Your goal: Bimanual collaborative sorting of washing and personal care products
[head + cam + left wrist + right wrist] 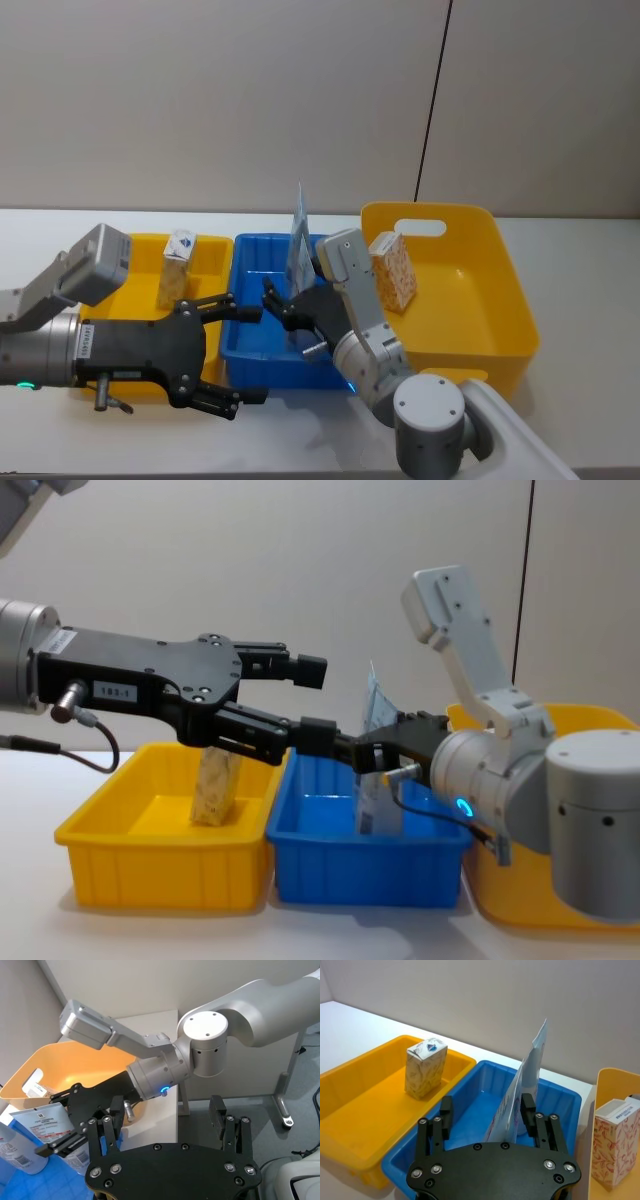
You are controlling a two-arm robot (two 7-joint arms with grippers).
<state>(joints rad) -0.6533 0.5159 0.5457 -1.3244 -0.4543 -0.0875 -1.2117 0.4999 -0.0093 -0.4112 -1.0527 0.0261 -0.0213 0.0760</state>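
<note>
Pale blue tubes stand upright in the blue bin. My right gripper is open, with a finger on either side of the tubes, above the bin's rim. The left gripper hangs open and empty over the seam between the left yellow bin and the blue bin. A tan speckled carton stands upright in the left yellow bin. The white pack with red-orange leaf print stands in the large yellow bin on the right.
The three bins sit side by side on a white table, close to its back edge. In the chest view the left gripper reaches above the blue bin's rim, close to the right gripper.
</note>
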